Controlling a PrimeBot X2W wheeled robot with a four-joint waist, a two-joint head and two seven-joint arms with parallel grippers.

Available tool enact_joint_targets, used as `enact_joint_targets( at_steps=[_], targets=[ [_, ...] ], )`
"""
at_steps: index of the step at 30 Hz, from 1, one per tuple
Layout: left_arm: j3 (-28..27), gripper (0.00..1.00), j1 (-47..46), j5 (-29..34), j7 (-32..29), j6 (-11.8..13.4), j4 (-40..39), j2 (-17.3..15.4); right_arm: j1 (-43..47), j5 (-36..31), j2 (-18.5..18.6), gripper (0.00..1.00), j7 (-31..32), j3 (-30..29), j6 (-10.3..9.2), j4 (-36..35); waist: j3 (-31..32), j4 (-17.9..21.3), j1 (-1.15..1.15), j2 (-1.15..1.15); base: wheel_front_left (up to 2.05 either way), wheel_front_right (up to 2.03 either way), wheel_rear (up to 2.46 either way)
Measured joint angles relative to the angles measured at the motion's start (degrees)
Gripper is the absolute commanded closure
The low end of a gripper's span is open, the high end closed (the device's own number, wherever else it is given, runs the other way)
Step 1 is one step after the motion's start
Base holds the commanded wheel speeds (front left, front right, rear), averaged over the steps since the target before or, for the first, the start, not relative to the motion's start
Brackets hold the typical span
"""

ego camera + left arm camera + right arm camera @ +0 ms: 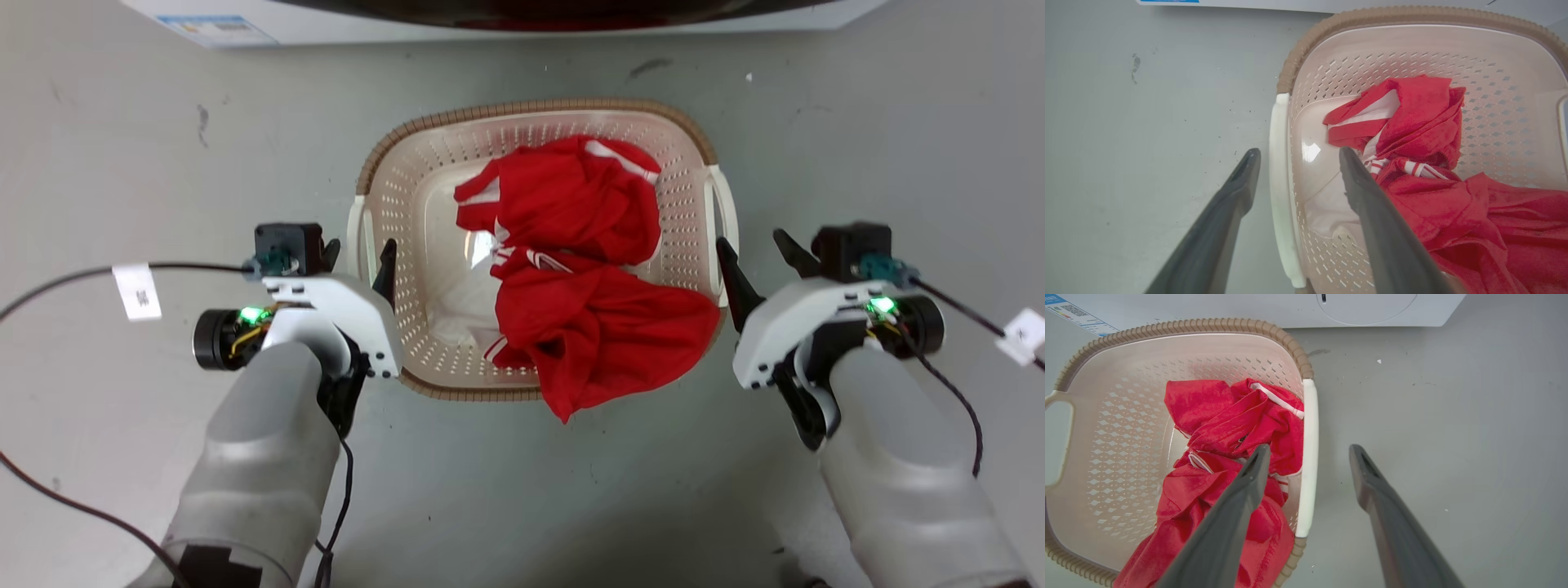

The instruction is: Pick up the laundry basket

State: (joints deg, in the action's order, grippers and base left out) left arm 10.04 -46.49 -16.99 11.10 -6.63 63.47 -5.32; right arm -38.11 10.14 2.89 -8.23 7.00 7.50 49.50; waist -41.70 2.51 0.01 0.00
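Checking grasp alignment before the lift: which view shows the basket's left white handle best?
The left wrist view: the left handle runs nearly full length, close up, between the left gripper's open fingers. Head view: smaller, partly behind that gripper. Right wrist view: a loop at the frame edge.

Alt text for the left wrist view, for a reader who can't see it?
The open left gripper has one dark finger on each side of the white handle of the beige laundry basket, which stands on a grey floor. Crumpled red-and-white clothing lies inside.
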Motion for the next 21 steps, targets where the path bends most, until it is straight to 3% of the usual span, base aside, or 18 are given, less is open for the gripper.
enact_joint_targets(
  at_steps=[10, 20, 21],
  targets=[
    [1.7, 0.0, -7.5, -1.9, -5.8, -0.8, 6.9, -0.7, -10.3, 2.1, 0.0, 0.0, 2.0, 5.1, 0.01, 10.7, -5.3, -0.2, 0.0, 0.0, 0.0, 0.0, 0.0],
    [3.9, 0.0, -11.3, -4.4, -7.6, -0.9, 8.1, -1.2, -17.1, 3.5, 0.0, 0.0, 2.5, 7.2, 0.01, 18.2, -8.0, -0.3, 0.0, 0.0, 0.0, 0.0, 0.0],
    [4.2, 0.54, -11.5, -4.9, -8.2, -0.9, 8.2, -1.1, -17.4, 3.6, 0.0, 0.25, 2.6, 7.4, 0.01, 18.8, -8.0, -0.3, 0.0, 0.0, 0.0, 0.0, 0.0]
  ],
)
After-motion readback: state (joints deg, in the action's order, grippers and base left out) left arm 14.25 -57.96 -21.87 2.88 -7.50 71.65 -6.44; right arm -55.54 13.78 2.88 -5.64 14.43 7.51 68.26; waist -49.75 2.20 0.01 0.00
